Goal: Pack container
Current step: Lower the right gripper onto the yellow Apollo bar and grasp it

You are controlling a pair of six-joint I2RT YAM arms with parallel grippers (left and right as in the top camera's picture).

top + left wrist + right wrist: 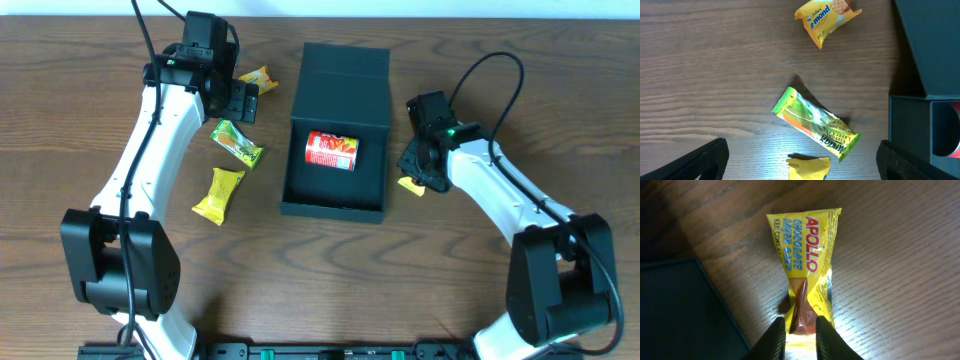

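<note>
Beside container [345,80] | right gripper [800,337] open over APOLLO packet [805,250] | left gripper [802,162] spread wide | e-mond packet [826,20] ahead

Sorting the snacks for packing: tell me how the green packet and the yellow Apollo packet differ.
The green packet lies left of the container, the Apollo packet right of it. The green packet lies free on the table; the Apollo packet's end is under the open right claw. Both are outside the container.
</note>
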